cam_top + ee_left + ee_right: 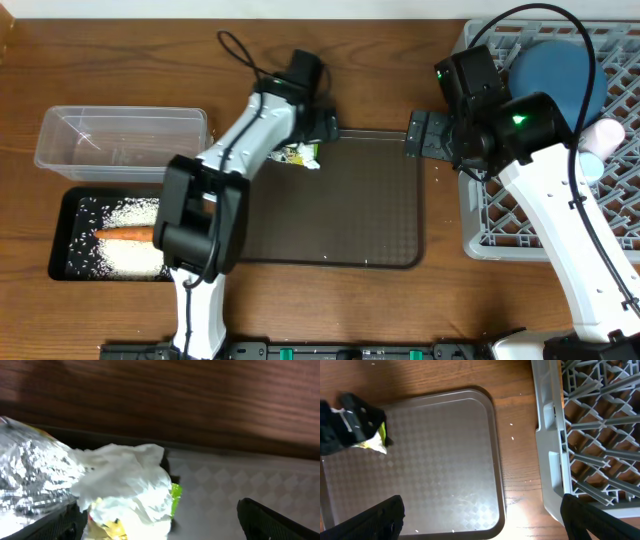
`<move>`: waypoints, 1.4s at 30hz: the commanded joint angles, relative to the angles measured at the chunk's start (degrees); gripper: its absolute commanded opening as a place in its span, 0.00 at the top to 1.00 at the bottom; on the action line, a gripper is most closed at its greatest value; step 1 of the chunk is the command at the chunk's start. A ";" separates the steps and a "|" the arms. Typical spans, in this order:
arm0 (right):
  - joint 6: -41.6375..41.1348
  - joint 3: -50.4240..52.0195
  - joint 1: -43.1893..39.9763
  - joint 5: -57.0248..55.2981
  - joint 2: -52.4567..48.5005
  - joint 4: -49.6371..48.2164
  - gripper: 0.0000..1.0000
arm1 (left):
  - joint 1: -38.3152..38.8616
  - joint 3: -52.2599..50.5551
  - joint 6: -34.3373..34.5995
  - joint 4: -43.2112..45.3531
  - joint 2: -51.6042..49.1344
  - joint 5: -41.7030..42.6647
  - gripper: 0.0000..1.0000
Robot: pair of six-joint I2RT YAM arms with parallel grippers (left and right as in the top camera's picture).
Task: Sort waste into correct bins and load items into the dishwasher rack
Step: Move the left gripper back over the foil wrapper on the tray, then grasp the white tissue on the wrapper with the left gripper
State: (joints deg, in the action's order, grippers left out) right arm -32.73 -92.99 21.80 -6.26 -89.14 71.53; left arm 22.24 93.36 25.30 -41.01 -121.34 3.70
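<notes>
The table is seen from directly above; the foil wrapper, framed closely from the left wrist, is shared with all views.

2 white arms with black joints, black cables, several green lights.

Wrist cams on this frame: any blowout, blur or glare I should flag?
Left wrist: the wrapper fills the near field, its white part blown out and soft, foil glinting at left. Right wrist: sharp, with a glare patch on the table between brown tray and rack. Overhead: even light, in focus.
</notes>
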 commanded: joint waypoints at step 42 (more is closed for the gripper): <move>-0.90 0.15 0.02 -0.79 -0.39 0.04 0.01 | 0.44 -3.30 5.46 -0.63 -0.09 -9.94 0.27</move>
State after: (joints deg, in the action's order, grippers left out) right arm -32.73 -92.99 21.80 -6.26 -89.17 71.53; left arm 22.70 90.45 30.20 -41.69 -121.34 -5.54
